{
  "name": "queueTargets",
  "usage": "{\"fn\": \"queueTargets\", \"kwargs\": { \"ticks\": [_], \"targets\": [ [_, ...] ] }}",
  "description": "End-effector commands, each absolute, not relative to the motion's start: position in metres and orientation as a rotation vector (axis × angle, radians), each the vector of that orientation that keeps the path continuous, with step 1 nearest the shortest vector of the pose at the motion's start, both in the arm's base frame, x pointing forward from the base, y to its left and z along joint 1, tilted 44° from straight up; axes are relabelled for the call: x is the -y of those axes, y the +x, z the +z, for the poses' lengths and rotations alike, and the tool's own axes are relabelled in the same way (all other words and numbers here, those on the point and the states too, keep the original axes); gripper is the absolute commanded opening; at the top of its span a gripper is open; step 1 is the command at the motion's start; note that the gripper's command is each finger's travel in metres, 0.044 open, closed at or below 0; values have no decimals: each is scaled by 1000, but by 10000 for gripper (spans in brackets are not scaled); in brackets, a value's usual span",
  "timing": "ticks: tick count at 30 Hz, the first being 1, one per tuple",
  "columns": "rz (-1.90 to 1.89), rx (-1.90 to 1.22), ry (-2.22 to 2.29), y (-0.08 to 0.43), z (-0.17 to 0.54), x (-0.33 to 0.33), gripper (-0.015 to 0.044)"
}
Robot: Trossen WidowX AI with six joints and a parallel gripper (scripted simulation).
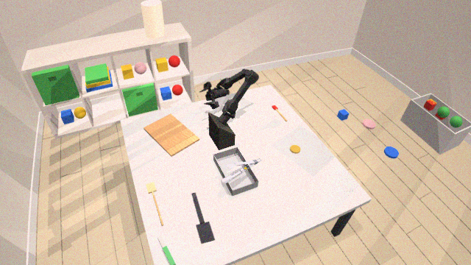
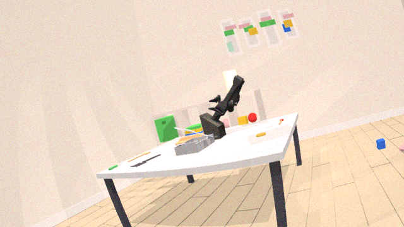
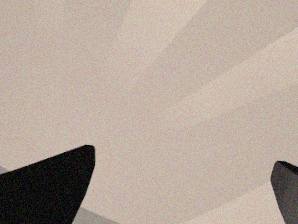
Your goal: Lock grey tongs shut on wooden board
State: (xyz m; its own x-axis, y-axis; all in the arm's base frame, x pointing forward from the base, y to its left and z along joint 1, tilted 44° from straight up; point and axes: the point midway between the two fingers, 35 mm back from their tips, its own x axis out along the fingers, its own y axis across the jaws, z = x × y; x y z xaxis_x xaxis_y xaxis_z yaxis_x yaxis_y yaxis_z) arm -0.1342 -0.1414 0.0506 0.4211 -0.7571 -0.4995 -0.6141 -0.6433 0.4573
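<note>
The grey tongs [image 1: 254, 162] [image 2: 193, 131] lie spread open across the roasting tin [image 1: 244, 190] [image 2: 186, 149]. Their narrow end reaches over the tin's right rim in the top view, and the two arms fan out to the left, with a small yellow spot near the narrow end. In the exterior view one arm stands up above the rim. The wooden board [image 1: 171, 133] [image 2: 189, 138] lies flat on the table with nothing on it. My gripper [image 1: 204, 96] [image 2: 210, 104] [image 3: 186, 164] is open and empty, raised beyond the arm's base, well away from the tongs. The wrist view shows only wall between its fingers.
The arm's black base [image 1: 221, 133] [image 2: 212, 127] stands between board and tin. A black turner [image 1: 205, 232], a yellow-headed utensil [image 1: 157, 206] and a green-handled tool [image 1: 168, 255] lie toward the front left. A yellow disc [image 1: 295, 149] and a red-tipped stick [image 1: 280, 113] lie to the right.
</note>
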Motion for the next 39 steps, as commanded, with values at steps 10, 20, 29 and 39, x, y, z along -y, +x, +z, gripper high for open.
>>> {"fn": "queueTargets", "kwargs": {
  "ticks": [10,20,29,39],
  "targets": [
    [-1026,829,2571,-111,51,176,190],
    [-973,131,2563,-43,44,224,-72],
    [-874,-394,2471,45,44,251,-150],
    [-784,-801,2263,132,38,247,-150]
  ]
}}
